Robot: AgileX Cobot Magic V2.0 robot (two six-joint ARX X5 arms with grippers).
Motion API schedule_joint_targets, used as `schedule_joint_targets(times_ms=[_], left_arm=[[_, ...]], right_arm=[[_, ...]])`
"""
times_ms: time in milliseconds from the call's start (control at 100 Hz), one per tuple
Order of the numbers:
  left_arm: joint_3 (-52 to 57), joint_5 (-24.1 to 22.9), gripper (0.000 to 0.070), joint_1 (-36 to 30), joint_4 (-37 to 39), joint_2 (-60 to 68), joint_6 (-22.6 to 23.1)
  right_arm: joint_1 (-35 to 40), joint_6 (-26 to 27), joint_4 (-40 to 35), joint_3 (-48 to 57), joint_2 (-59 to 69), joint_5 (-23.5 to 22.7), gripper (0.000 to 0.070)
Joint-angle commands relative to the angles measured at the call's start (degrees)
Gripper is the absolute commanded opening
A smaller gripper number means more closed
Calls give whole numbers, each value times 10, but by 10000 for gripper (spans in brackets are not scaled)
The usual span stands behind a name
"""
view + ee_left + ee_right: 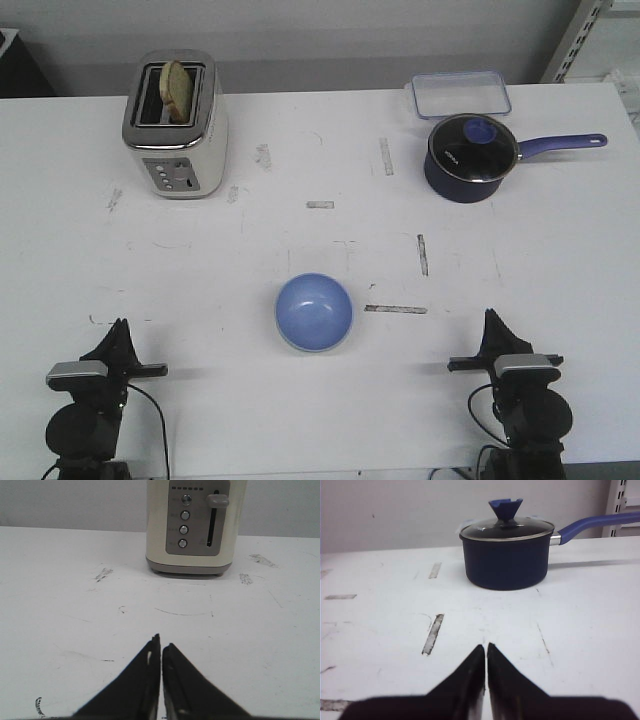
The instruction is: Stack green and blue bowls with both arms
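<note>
The light blue bowl (314, 312) sits upright on the white table (320, 150), in the middle near the front. A thin pale greenish edge shows under its near rim. No separate green bowl is in view. My left gripper (120, 326) is shut and empty at the front left, well left of the bowl. In the left wrist view it (161, 641) hangs over bare table. My right gripper (490, 318) is shut and empty at the front right, well right of the bowl. In the right wrist view it (486, 647) is over bare table too. Neither wrist view shows a bowl.
A cream toaster (177, 125) with a slice of bread stands at the back left, also in the left wrist view (195, 525). A dark navy saucepan (470, 158) with lid and long handle is at the back right, also in the right wrist view (506, 555). A clear lidded box (458, 94) lies behind it.
</note>
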Motion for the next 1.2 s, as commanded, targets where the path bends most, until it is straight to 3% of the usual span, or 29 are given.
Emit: schedule_joint_targets(times_ms=[0, 1190], left_arm=[[-12, 1, 1, 0, 7, 0, -1], [-12, 1, 1, 0, 7, -1, -1]], right_arm=[[0, 12, 10, -1, 0, 0, 0], [-1, 12, 24, -1, 0, 0, 0]])
